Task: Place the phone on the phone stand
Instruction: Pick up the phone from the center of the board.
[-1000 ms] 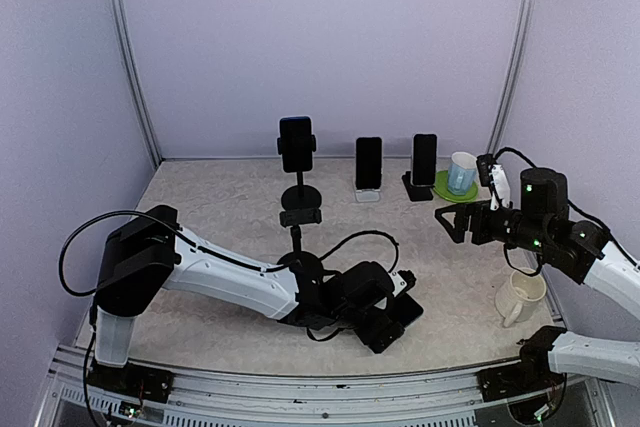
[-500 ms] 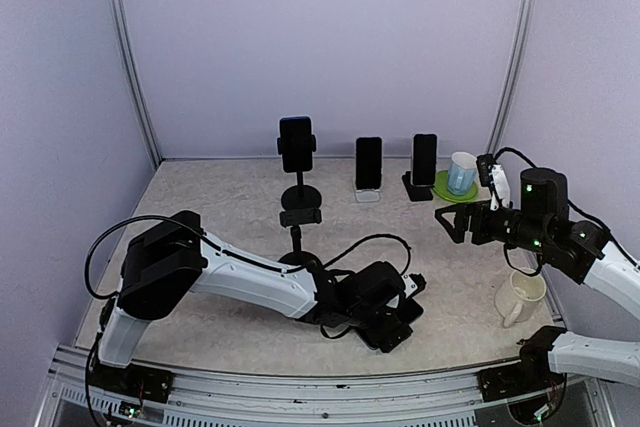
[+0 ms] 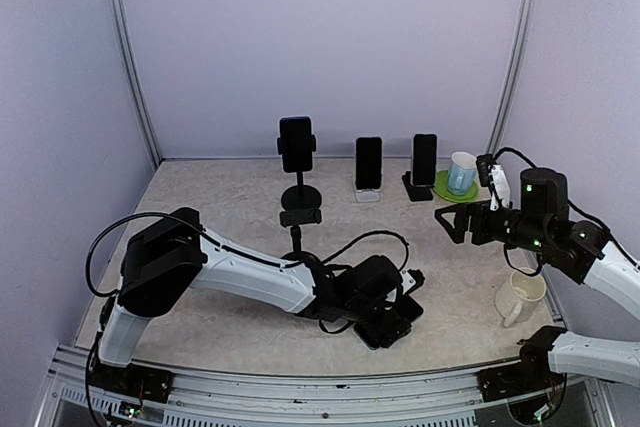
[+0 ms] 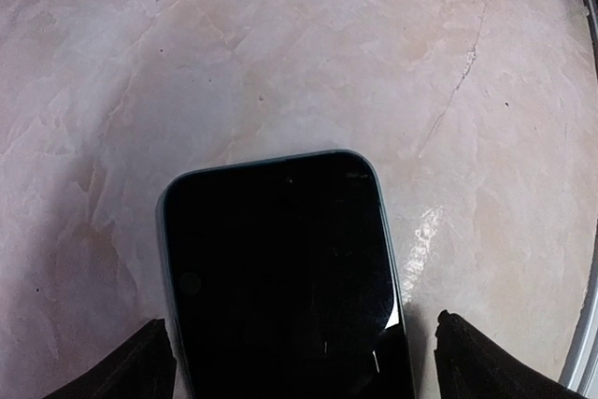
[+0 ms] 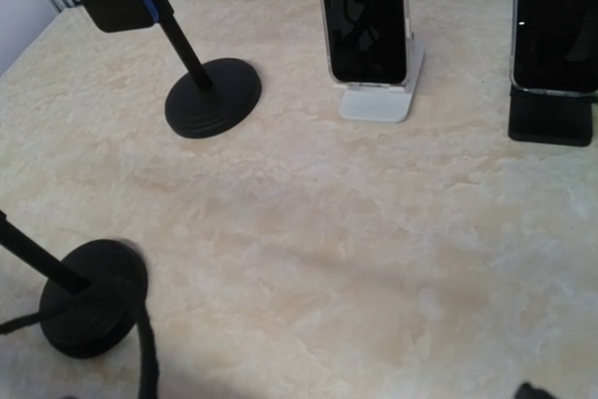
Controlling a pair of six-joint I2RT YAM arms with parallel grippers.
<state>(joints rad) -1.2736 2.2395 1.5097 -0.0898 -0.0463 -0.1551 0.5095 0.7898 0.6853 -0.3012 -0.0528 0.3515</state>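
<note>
**Asker:** Where is the phone lying, and what is the left arm doing?

**Describer:** The phone (image 4: pixel 280 268) is lying flat, screen up, on the pale marbled surface (image 4: pixel 280 53), close to the front edge. The left gripper (image 4: pixel 306 366) is hovering low over the phone's near end. Its jaws are spread wide, with one dark fingertip showing on each side of the phone and neither clearly touching it.

**Asker:** And the right arm?

**Describer:** The right gripper (image 3: pixel 450 219) is hanging above the surface on the right, well apart from the phone. Its jaws are looking parted and are holding nothing.

**Asker:** What could be going wrong from here?

**Describer:** I am judging here, not seeing. The phone is looking thin and glossy, so jaws closing too high could be skating over its edges. Jaws closing off-centre could be twisting it or nudging it toward the front edge.

The empty phone stand (image 3: pixel 299 218) is standing on a thin pole just behind the left arm, with the arm's cable looping near its base. A careless lift could be snagging it or tipping it over. A phone gripped crooked could also be slipping out of the stand's small clamp.
</note>
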